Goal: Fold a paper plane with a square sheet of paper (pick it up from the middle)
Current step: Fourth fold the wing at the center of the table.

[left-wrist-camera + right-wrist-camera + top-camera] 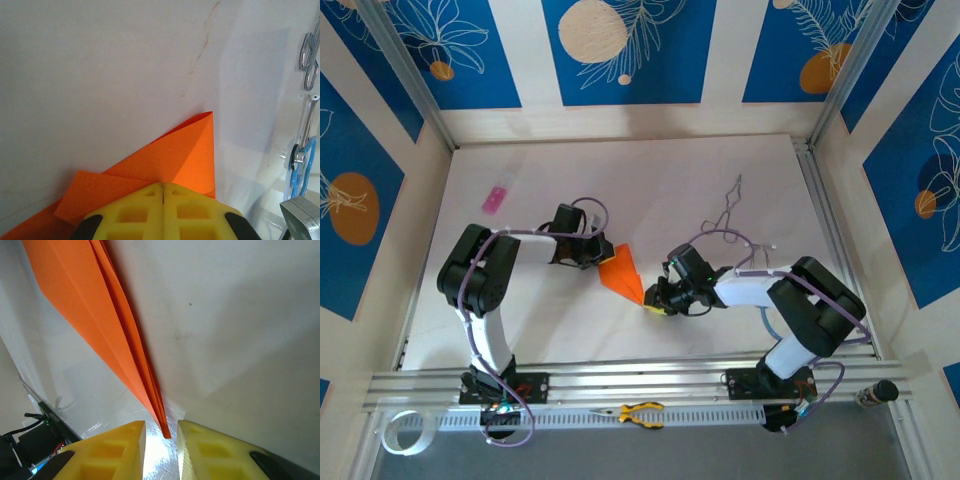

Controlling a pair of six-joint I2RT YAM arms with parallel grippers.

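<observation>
The orange paper (623, 270), folded into a pointed wedge, is lying on the white table (720, 170) between the two arms, with its wide end pointing toward the left arm and its sharp tip toward the right arm.

The left gripper (595, 256) is sitting at the paper's wide end. In the left wrist view its yellow fingers (140, 207) are pressing together with no gap, the left gripper (163, 189) is overlapping the paper (180, 155), and one folded corner is standing up just beyond it. Whether a layer is caught between the fingers cannot be told.

The right gripper (653, 303) is resting at the paper's tip. From the right wrist, the right gripper (161, 429) is showing its jaws slightly parted, and the layered point of the paper (100, 325) is reaching into that narrow gap, touching neither finger.

A small pink object (495, 198) is lying well apart from the paper, beyond its wide end and farther back. A thin bent wire (725, 212) is lying back from the paper's tip, near the right arm's cable. Yellow-handled pliers (640, 413) are resting on the rail nearer than the paper, off the white surface.
</observation>
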